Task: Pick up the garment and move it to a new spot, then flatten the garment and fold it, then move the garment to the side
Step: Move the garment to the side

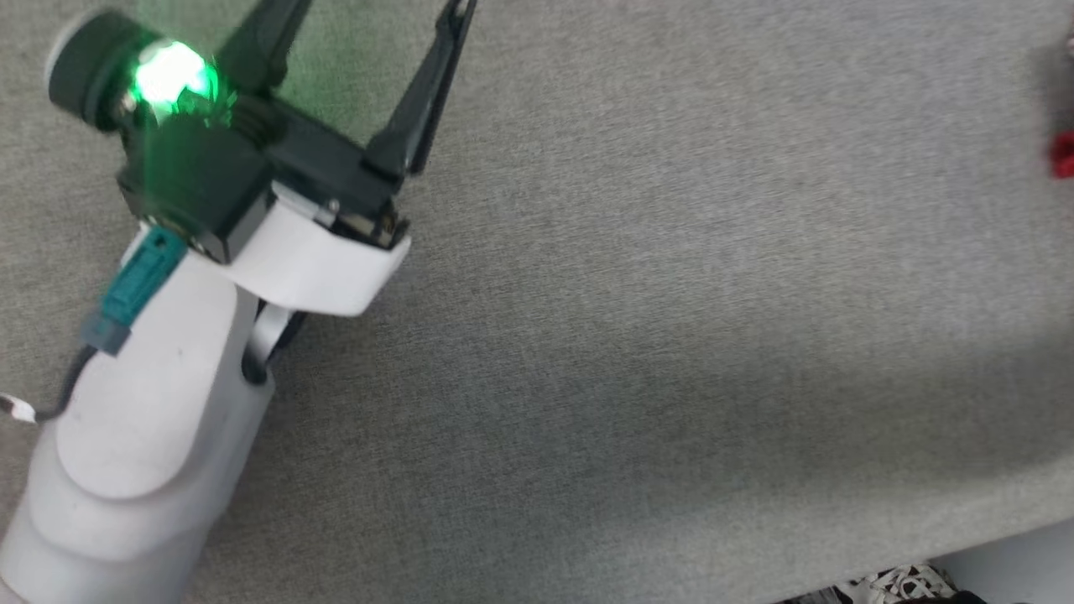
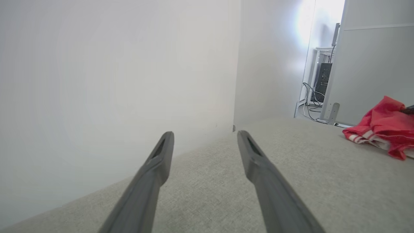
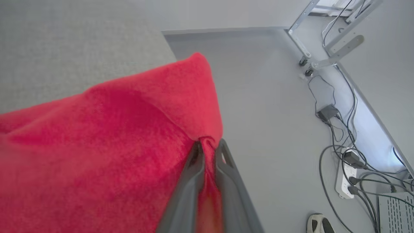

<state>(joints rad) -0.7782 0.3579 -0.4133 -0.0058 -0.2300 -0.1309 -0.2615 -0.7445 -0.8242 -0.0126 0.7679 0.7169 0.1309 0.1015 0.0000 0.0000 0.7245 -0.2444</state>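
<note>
Two long dark fingers of the left gripper (image 1: 369,17) stand spread wide and hold nothing, poised over the far left part of the grey fabric surface (image 1: 671,294). A green light (image 1: 172,75) glows on its wrist. In the left wrist view a plain white wall (image 2: 113,81) borders the surface just left of those fingers. Rightward from that gripper the fabric runs open across the whole middle, and its near edge shows at the lower right of the head view. The garment (image 2: 385,127) sits bunched at the far right of the surface, well apart from the left gripper, red with striped trim along its lower side. The right gripper (image 3: 209,145) is pinched narrow on a fold of that red cloth, holding it up in a peak by the surface's right edge. Beyond that edge lies grey floor (image 3: 265,113), with cables (image 3: 336,136), a power strip (image 3: 344,178) and a shoe (image 3: 318,223).
</note>
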